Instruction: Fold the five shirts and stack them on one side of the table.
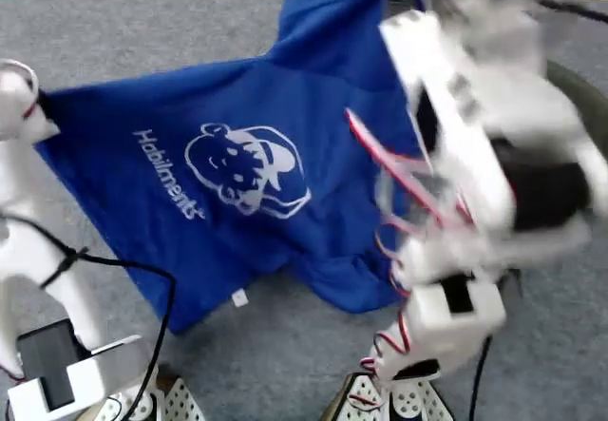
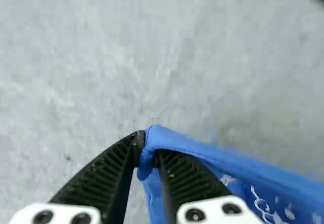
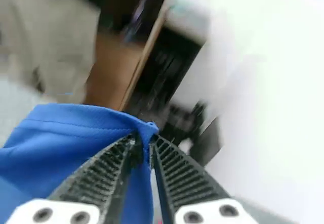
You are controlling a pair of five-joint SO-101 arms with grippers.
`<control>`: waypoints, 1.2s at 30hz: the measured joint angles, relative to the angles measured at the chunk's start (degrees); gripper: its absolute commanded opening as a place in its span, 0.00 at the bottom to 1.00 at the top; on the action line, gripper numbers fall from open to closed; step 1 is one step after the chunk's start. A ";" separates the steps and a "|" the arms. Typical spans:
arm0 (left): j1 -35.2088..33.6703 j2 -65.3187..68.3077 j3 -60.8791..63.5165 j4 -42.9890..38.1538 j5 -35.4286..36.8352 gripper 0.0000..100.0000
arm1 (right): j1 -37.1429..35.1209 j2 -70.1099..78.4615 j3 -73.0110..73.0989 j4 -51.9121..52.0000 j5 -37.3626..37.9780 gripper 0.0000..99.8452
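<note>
A blue shirt [image 1: 237,183] with a white print hangs stretched over the grey table [image 1: 114,41], held up at two corners. My left gripper [image 2: 146,145] is shut on one edge of the blue shirt [image 2: 202,158], well above the table at the left side. My right gripper [image 3: 144,140] is shut on another corner of the blue shirt [image 3: 66,143], lifted high at the far right. In the high view the right arm [image 1: 475,155] stands tall in front of the shirt's right part, and the left arm [image 1: 24,107] sits at the left edge.
Grey table surface lies around and under the shirt. Both arm bases [image 1: 389,392] stand at the near edge with cables. Beyond the far edge are brown furniture [image 3: 116,57] and a dark unit.
</note>
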 measured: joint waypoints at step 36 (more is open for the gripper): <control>0.00 -50.37 16.97 3.69 -15.91 0.02 | 10.37 -34.11 -2.02 -10.99 9.85 0.00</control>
